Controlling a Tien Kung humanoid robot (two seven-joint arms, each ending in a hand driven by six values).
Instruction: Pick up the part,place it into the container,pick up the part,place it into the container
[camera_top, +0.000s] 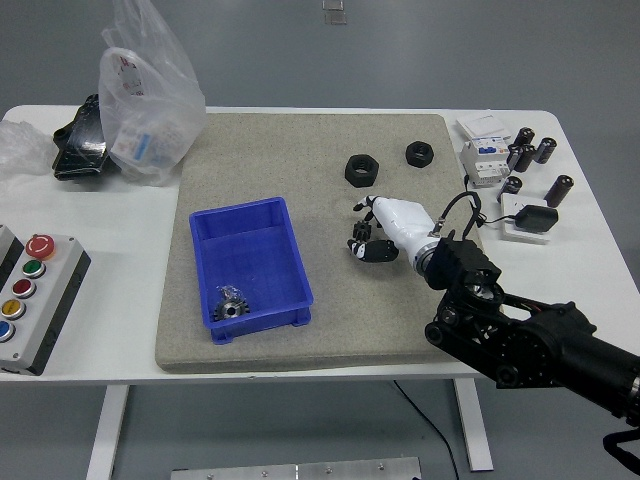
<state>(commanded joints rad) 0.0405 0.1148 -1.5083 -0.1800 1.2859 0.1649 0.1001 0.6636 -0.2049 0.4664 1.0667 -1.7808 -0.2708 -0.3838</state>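
Note:
A blue container sits on the left part of the grey mat, and a black gear part lies in its near corner. Two black hex nuts lie at the back of the mat: a bigger one and a smaller one. My right hand, white with black fingertips, hovers over the mat just in front of the bigger nut. Its fingers are loosely bent and hold a small black gear. My left arm does not show.
At the back left are a plastic bag and a black object. A button box sits at the left edge. On the right stand a white breaker, several black cylinders and a black adapter.

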